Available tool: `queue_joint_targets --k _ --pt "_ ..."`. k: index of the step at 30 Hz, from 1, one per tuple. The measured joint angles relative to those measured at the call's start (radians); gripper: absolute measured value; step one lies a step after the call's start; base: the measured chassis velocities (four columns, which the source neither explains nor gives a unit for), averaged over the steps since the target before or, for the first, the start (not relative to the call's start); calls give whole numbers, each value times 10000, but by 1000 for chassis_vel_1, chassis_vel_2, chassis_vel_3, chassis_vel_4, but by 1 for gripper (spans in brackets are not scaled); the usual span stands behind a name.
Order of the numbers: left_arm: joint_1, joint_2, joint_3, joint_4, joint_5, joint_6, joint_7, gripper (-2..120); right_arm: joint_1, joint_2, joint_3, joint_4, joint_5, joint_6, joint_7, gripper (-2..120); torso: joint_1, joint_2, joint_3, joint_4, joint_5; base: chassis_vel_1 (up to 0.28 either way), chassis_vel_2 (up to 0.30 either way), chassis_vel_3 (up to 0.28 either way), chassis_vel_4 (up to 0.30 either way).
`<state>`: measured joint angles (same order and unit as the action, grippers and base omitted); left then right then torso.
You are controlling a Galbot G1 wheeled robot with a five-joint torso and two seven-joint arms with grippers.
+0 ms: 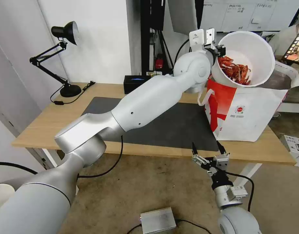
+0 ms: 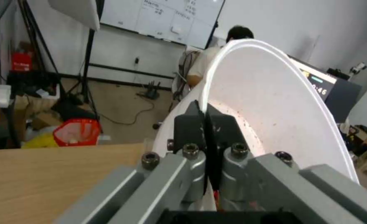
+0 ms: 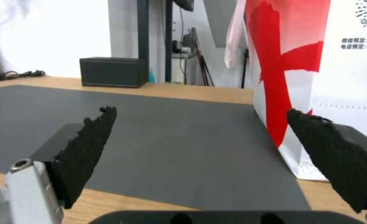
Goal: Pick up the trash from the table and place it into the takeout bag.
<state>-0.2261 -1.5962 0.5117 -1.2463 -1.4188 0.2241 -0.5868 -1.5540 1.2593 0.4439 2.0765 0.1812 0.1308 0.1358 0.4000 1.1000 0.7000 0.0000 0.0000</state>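
The counter [image 1: 42, 125] is a long light-wood top on white legs, with a dark grey mat [image 1: 175, 126] over its middle. At its far left corner stands a black desk lamp [image 1: 63, 58] with its cord trailing beside the base, and a small black box [image 1: 136, 84] sits at the back edge near the wall. The mat's surface is bare. On the right end of the counter, overlapping the mat's edge, stands the takeout bag [image 1: 250, 117], white with a red side panel, a loop handle hanging at its far left side and its mouth open upward.

The left gripper [image 1: 218, 52] is raised above the bag's mouth, its fingers pinched tight on the rim of the white bowl [image 1: 253, 48]. The bowl is tipped steeply on its side, opening toward the camera, with the red crayfish shells [image 1: 235, 70] piled against its lower wall just over the bag's opening. In the left wrist view the black fingertips [image 2: 191, 124] clamp the bowl's [image 2: 275, 109] thin wall between them, with speckles on its inner face.

The right gripper [image 1: 208, 150] hangs at the counter's near edge, just in front of the bag, fingers spread wide and holding nothing. From its wrist view the two black pads [image 3: 88, 137] frame the mat [image 3: 171, 133] and the bag's [image 3: 349, 77] red-and-white side.

Behind the counter are a white wall, a dark post with cables and a whiteboard. The floor is tan carpet, with a small silver box [image 1: 157, 220] on it.
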Motion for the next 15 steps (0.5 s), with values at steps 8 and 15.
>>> queue_joint_targets --k 8,15 --pt "22 0 104 -22 30 -3 131 32 0 0 0 0 0 0 0 100 0 0 0 0 0 0 0 0 0" --pt "35 1 114 -38 57 -13 138 50 -1 0 0 0 0 0 0 100 0 0 0 0 0 0 0 0 0"
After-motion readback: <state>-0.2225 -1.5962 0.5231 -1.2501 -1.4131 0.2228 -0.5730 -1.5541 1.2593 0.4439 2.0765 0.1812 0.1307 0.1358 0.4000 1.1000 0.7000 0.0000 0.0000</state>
